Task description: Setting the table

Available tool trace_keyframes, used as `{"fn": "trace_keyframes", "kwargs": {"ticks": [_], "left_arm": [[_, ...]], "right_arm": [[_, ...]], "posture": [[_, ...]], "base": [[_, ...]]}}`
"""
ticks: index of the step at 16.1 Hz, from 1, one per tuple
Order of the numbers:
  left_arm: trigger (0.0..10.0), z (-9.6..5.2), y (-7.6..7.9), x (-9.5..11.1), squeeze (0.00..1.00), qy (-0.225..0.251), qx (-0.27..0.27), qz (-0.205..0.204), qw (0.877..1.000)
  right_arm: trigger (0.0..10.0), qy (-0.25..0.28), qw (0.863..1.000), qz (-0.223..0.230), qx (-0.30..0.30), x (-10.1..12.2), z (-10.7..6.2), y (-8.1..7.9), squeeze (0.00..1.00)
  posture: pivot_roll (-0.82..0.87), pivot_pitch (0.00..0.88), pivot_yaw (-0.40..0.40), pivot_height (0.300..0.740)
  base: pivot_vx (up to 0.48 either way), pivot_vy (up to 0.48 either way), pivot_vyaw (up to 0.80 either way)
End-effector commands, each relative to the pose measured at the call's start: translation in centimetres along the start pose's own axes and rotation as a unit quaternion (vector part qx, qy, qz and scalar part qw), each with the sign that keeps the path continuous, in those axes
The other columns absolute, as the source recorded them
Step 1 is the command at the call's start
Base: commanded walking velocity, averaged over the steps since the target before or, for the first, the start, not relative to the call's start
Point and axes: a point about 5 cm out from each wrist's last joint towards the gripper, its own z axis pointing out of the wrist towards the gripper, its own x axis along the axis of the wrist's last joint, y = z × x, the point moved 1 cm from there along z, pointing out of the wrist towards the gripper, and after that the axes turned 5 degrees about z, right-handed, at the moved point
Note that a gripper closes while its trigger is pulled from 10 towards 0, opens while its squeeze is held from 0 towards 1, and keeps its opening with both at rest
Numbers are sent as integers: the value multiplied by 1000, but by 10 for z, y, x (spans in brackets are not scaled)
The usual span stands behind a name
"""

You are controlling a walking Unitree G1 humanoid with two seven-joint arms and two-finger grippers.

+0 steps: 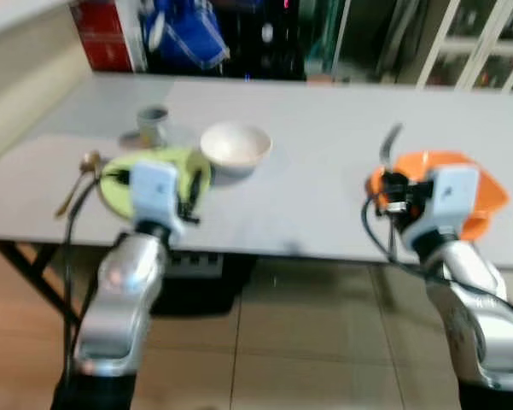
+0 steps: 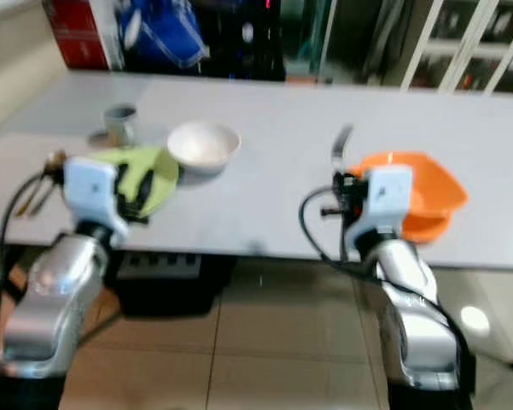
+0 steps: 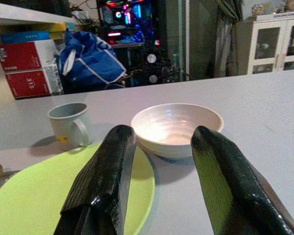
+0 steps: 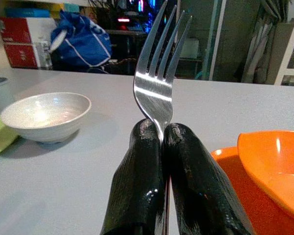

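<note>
Upright fork (image 4: pixel 159 81) in R tool (image 4: pixel 164 142), beside orange plate (image 4: pixel 235 181)

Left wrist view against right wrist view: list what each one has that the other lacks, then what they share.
Left wrist view alone: the left gripper, open and empty over the green plate, and the handle of the grey mug.

Right wrist view alone: the right gripper shut on an upright fork, beside the orange plate and the orange bowl on it.

Both: the white bowl, the grey table, an edge of the green plate and mug, plus the blue bag and red boxes behind.
</note>
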Motion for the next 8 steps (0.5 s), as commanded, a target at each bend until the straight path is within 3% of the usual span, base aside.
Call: {"fn": "trace_keyframes", "kwargs": {"ticks": [1,2,8], "left_arm": [[10000,1,6,3,0,4,-5,-1,1000],[10000,1,6,3,0,4,-1,3,1000],[10000,2,6,4,0,1,0,7,1000]], "right_arm": [[10000,3,1000,-4,-13,4,-2,7,0],[10000,3,1000,-6,-15,4,-2,8,0],[10000,-2,999,-21,-28,3,-2,10,0]], "posture": [[-16,0,3,740],[-16,0,3,740],[-18,5,4,740]], "base": [[0,0,0],[0,0,0],[0,-467,0]]}}
